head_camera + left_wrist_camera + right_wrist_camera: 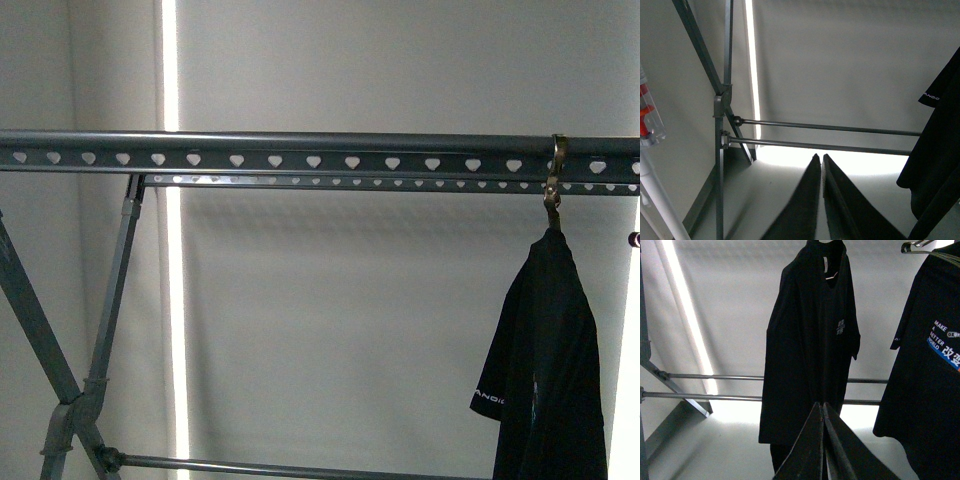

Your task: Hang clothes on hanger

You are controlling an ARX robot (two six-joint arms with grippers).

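A: Floor status?
B: Pale grey floor (725, 450), plain and matte, fills the lower part of both wrist views (770, 195). There's a bright glare band (735, 412) where it meets the wall.
A: Anything on it?
B: The drying rack (719, 165) has a leg running down to the lower left, foot cut off by the frame edge. A dark strip (682, 422) lies along the lower left; can't tell what it is.

We see the T-shirt (545, 370) hanging by a hook (556, 180) from the rack's top rail (300, 152) at its right end, a second rail (400, 183) just behind. Another shirt (932, 370) hangs to its right, and low crossbars (830, 137) run behind both.
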